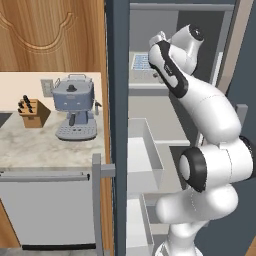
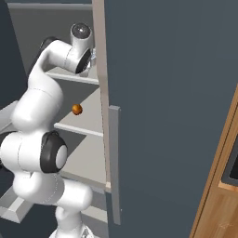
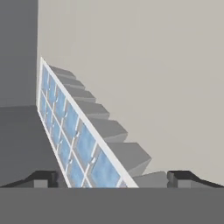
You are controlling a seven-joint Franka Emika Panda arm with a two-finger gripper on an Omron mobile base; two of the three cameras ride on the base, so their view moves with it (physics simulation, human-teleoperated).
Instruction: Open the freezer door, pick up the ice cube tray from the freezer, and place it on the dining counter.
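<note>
- At the left of the left base view you have the coffee machine and knife block on the kitchen desk; leave them alone.
- At centre, the freezer stands open, its shelves exposed, so the door step looks done.
- In the upper middle of that view, the ice cube tray lies on an upper shelf, right at the arm's wrist.
- In the hand view, the pincer is spread wide and empty, the tray's near end between its tips.
- Advance until both tips flank the tray's rim, centre them, then close gently.
- At the right of the right base view, the neighbouring fridge door is closed; withdraw straight back.
</note>
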